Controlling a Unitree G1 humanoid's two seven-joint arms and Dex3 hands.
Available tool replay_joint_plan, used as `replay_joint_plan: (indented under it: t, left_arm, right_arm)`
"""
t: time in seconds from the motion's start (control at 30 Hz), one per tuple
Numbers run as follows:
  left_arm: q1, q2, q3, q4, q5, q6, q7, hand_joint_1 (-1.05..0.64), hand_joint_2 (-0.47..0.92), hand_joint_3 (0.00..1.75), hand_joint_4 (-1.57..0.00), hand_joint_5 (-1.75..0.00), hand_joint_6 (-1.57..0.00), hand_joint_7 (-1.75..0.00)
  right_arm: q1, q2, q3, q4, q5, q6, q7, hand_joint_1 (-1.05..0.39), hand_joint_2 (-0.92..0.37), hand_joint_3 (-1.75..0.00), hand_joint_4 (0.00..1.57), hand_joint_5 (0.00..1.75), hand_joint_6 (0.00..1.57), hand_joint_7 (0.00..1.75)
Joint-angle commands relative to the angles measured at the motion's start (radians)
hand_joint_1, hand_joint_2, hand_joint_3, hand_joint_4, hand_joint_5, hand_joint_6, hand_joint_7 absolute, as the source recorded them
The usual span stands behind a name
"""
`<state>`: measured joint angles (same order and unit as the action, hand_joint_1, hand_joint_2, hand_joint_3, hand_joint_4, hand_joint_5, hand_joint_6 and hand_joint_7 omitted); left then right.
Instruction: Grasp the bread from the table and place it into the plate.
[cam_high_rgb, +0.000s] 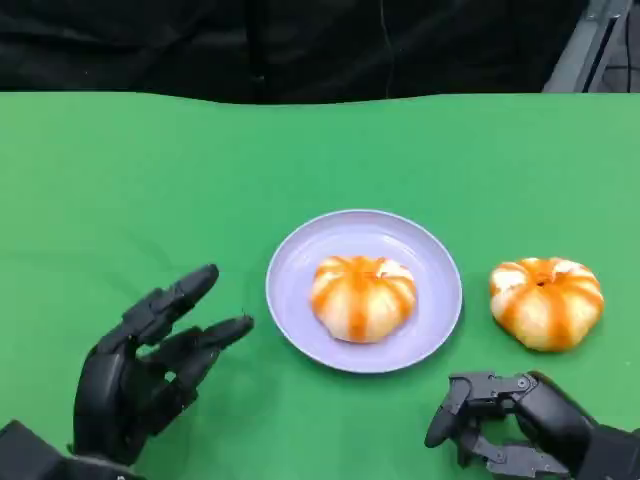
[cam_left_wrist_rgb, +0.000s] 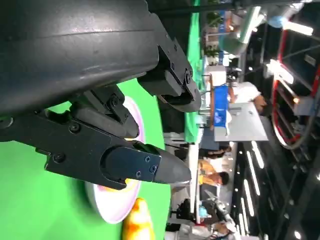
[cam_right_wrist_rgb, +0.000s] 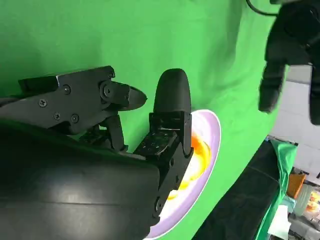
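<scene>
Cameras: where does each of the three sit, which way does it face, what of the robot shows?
Head view: high, looking down at the green table; left hand and right hand low in frame.
Left wrist view: behind the left hand, facing across the plate to the room.
Right wrist view: behind the right hand, facing the table.
Shared: plate with one bread.

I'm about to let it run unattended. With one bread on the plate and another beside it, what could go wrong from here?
1. The bread on the plate fills the middle of the plate, so a second one may roll off the rim.
2. The right hand could nudge the bread on the table away while reaching.
</scene>
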<state>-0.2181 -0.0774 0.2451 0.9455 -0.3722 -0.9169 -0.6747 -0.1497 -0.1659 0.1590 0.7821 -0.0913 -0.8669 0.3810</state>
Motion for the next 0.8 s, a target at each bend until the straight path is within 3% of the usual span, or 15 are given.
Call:
replay_joint_plan:
  t: [0.03, 0.4, 0.63, 0.8]
  left_arm:
    - [0.015, 0.015, 0.003, 0.020, 0.023, -0.045, 0.011, -0.60, 0.92, 0.26, -0.96, -0.02, -0.68, -0.01]
    - [0.057, 0.008, -0.014, 0.034, 0.055, -0.070, 0.015, -0.55, 0.92, 0.24, -0.98, -0.02, -0.69, -0.01]
    - [0.076, 0.029, -0.046, 0.033, 0.161, -0.075, 0.116, -0.22, 0.92, 0.13, -0.96, -0.01, -0.71, -0.01]
    - [0.082, 0.042, -0.065, 0.035, 0.222, -0.070, 0.191, -0.05, 0.92, 0.18, -0.95, -0.01, -0.74, -0.01]
  right_arm:
    - [0.013, -0.021, -0.013, -0.005, 0.020, -0.010, 0.008, -0.02, -0.92, -0.46, 0.70, 1.52, 0.76, 1.07]
    - [0.014, -0.024, -0.014, -0.011, 0.017, -0.011, 0.006, -0.02, -0.92, -0.45, 0.70, 1.50, 0.77, 1.07]
    - [0.018, -0.024, -0.014, -0.019, 0.019, -0.007, 0.007, -0.01, -0.92, -0.46, 0.71, 1.50, 0.77, 1.07]
    - [0.021, -0.025, -0.013, -0.031, 0.016, -0.001, 0.004, -0.01, -0.92, -0.46, 0.71, 1.50, 0.77, 1.07]
